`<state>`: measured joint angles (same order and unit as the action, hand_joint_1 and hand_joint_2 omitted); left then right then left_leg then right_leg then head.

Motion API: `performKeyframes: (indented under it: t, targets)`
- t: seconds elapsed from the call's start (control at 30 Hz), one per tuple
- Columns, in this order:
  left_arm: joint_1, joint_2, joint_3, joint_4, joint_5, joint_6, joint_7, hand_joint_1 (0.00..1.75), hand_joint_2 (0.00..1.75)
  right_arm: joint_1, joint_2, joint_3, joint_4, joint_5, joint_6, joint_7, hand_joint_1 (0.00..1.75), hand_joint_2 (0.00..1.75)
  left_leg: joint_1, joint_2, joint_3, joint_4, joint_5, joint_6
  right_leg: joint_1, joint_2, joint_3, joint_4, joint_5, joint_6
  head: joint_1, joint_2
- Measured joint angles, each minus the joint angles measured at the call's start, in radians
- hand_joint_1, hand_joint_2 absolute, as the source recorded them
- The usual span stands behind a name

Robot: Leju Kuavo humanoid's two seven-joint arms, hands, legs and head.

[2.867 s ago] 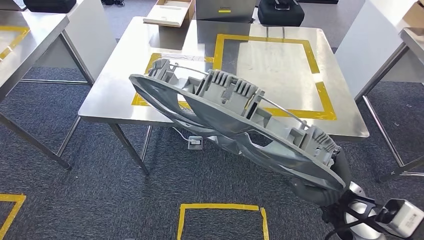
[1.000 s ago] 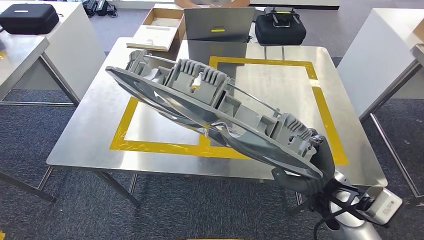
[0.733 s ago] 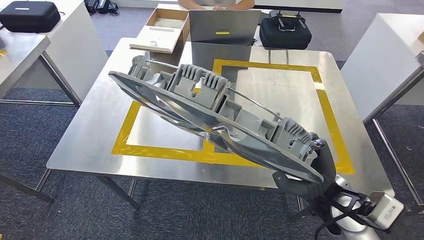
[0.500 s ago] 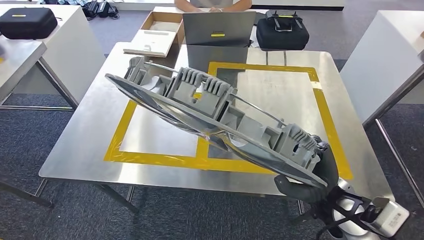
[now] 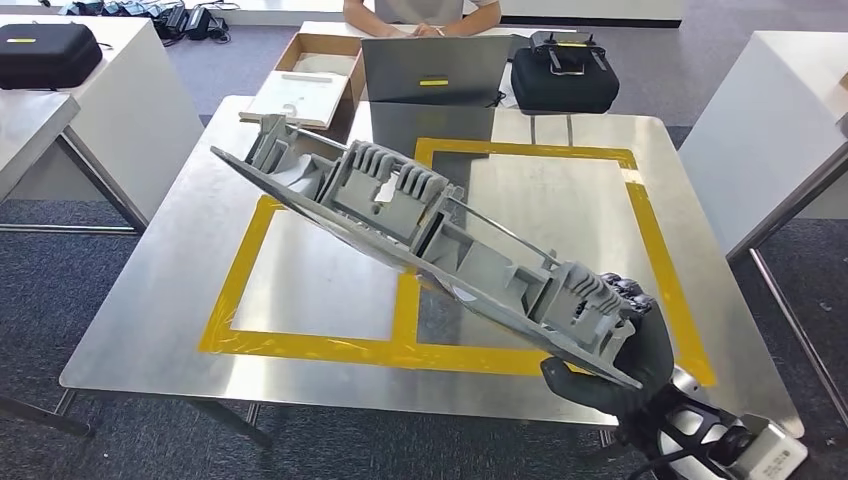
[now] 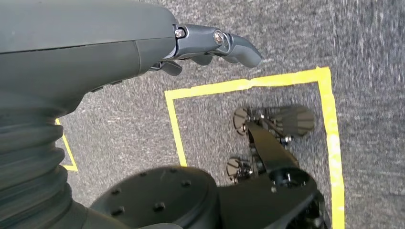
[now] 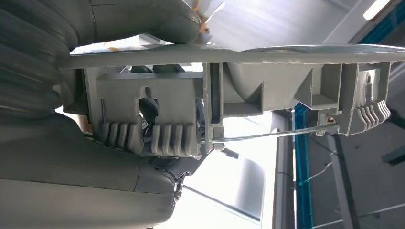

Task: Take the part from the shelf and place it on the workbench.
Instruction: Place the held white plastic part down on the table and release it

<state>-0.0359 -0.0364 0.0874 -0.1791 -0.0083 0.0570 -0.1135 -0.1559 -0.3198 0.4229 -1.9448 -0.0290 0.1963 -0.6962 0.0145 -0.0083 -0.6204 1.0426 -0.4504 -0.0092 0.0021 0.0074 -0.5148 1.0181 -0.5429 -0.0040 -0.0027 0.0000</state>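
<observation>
Gripping the part [image 5: 430, 250] by its near end, right hand [image 5: 625, 365] should lower it level onto the workbench [image 5: 330, 290]; left hand [image 6: 210, 45] holds nothing.

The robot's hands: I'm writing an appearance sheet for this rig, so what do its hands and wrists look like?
The right hand is covered in dark grey to black, above a silver wrist with black cables and a white box-shaped module. The left hand has a smooth dark grey shell, a ribbed grey cover behind it, and metallic grey fingers with visible screws.
</observation>
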Motion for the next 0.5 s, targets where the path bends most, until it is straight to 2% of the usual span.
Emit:
performKeyframes:
  t: [0.07,0.2,0.33,0.5]
  targets:
    - [0.001,0.000,0.000,0.000,0.001,-0.002,-0.005,0.00,1.75,0.013,0.000,-0.008,-0.008,0.041,-0.036,0.000,1.75,1.75,-0.001,-0.002,0.000,0.000,-0.003,0.005,0.000,-0.002,0.004,-0.006,0.000,-0.003,0.001,0.000]
    - [0.001,-0.001,0.000,0.000,0.003,-0.001,-0.009,0.00,1.75,0.040,0.002,-0.017,-0.025,0.169,-0.143,0.009,1.75,1.75,-0.001,-0.003,0.002,0.000,-0.008,0.013,0.000,-0.002,0.012,-0.018,-0.002,0.004,0.002,0.000]
    - [0.001,-0.002,0.005,0.000,0.009,0.003,-0.009,0.00,1.75,0.072,0.016,-0.019,-0.043,0.321,-0.256,0.054,1.75,1.75,-0.002,-0.003,0.003,0.000,-0.010,0.015,-0.001,-0.003,0.013,-0.022,-0.002,0.016,0.002,0.000]
    - [0.003,-0.004,0.017,0.000,0.018,0.004,-0.014,0.00,1.75,0.118,0.045,-0.017,-0.069,0.445,-0.344,0.093,1.75,1.75,-0.002,-0.003,0.005,-0.001,-0.010,0.015,0.000,-0.003,0.014,-0.022,-0.002,0.018,0.001,0.000]
